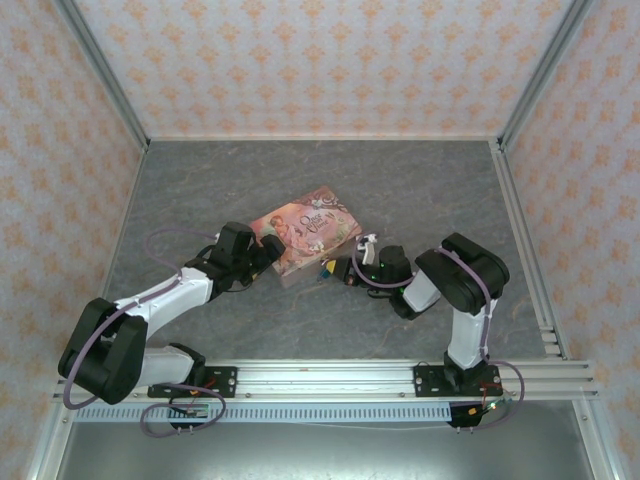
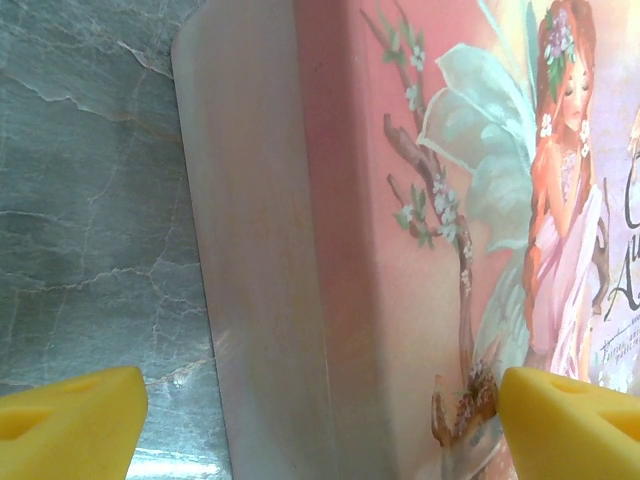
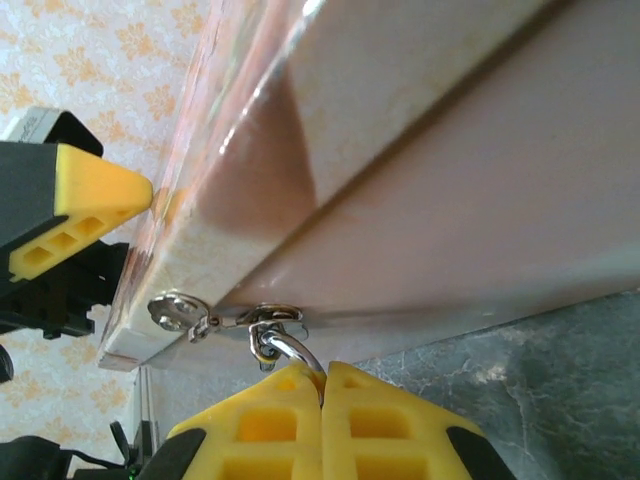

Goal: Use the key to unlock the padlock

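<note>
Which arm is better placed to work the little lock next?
Right. The right gripper is shut on a metal ring at the clasp of the pink box, near the padlock. The left gripper, open, straddles the box's other end.

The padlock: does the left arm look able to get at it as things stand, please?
Probably not: the left gripper, jaws open, sits at the opposite end of the pink box, which lies between, and the right gripper is shut on the padlock.
</note>
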